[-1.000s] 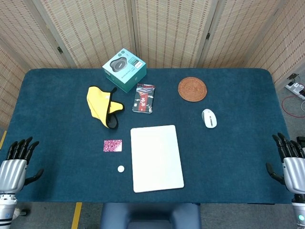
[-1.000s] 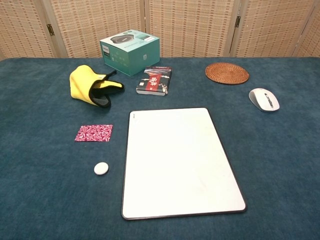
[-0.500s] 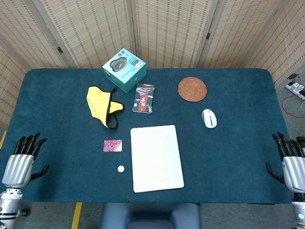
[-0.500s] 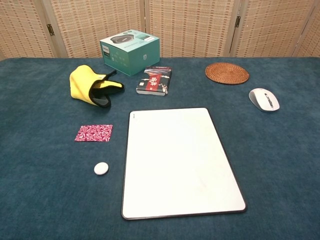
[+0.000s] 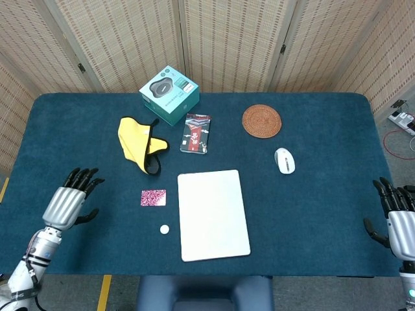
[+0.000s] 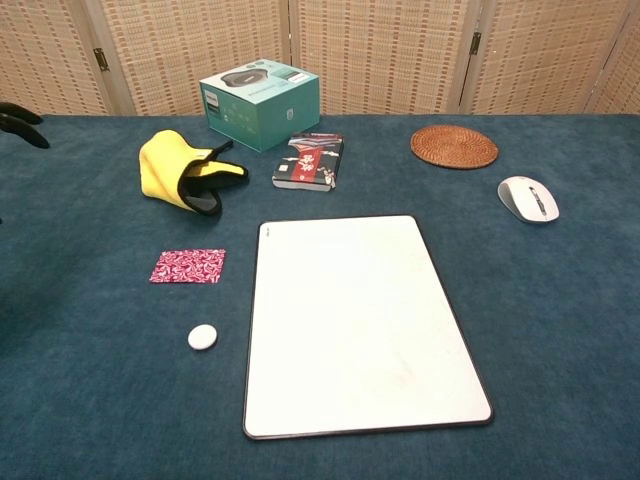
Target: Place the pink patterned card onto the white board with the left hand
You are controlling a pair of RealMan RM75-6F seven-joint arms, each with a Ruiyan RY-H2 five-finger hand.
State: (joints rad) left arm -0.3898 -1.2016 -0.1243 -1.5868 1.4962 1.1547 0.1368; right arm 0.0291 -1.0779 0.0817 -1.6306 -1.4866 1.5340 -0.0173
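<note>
The pink patterned card [image 5: 153, 197] [image 6: 188, 266] lies flat on the blue table, just left of the white board [image 5: 213, 214] [image 6: 358, 324]. My left hand [image 5: 68, 199] hovers over the table's left part, well left of the card, open with its fingers apart and nothing in it. In the chest view only its dark fingertips [image 6: 18, 120] show at the left edge. My right hand [image 5: 397, 218] stays at the table's right edge, open and empty, far from the board.
A small white round piece [image 5: 165, 229] lies below the card. Behind are a yellow cloth [image 5: 138, 144], a teal box [image 5: 169, 94], a dark booklet [image 5: 196, 133], a woven coaster [image 5: 262, 121] and a white mouse [image 5: 284, 161].
My left hand has left the table's left front corner and moved inward toward the card. The right hand has barely shifted. Card and board have not moved.
</note>
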